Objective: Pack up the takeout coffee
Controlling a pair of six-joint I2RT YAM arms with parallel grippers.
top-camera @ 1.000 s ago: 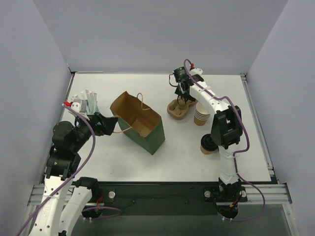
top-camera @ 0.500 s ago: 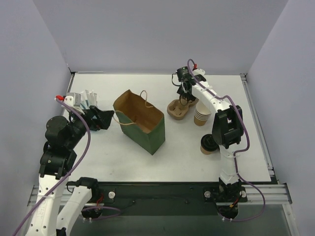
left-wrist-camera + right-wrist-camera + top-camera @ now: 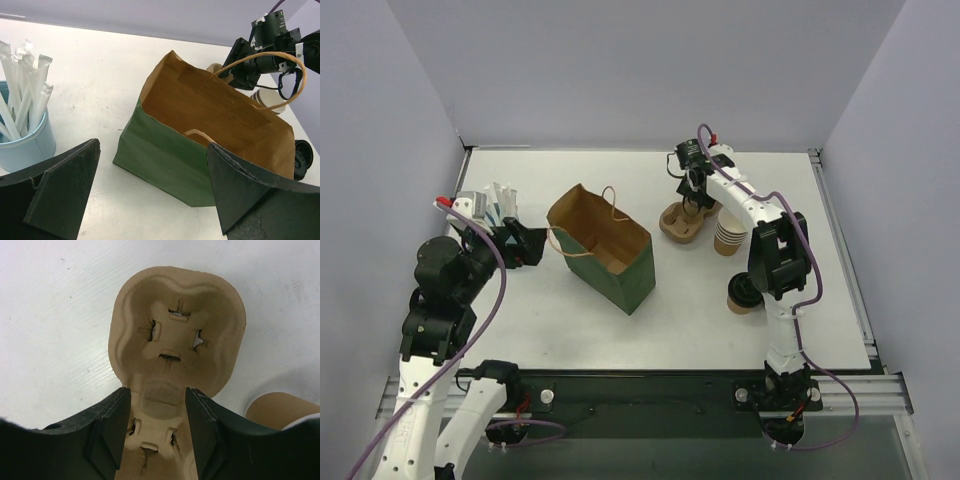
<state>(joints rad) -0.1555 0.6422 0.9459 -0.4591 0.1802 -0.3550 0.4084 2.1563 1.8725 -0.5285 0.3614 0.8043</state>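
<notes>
The takeout coffee point(image 3: 744, 292), a brown cup with a black lid, stands at the right front; its lid shows at the left wrist view's right edge point(image 3: 302, 159). The green paper bag point(image 3: 608, 252) stands open in the middle, brown inside point(image 3: 210, 107). My left gripper point(image 3: 524, 243) is open and empty, just left of the bag's near handle point(image 3: 197, 134); in its own view point(image 3: 152, 145) the fingers frame the bag. My right gripper point(image 3: 692, 197) is part shut above the narrow waist of a pulp cup carrier point(image 3: 680, 222), point(image 3: 177, 335), a finger point(image 3: 112, 430) on each side.
A stack of unlidded tan cups point(image 3: 729, 236) stands right of the carrier, between it and the coffee. A pale blue cup of wrapped straws point(image 3: 488, 208) stands at the far left, close to my left gripper point(image 3: 25, 135). Walls close the table's left, back and right.
My left gripper has drawn back a little to the left, away from the bag's handle, and the bag's top has shifted slightly. My right gripper stays at the carrier.
</notes>
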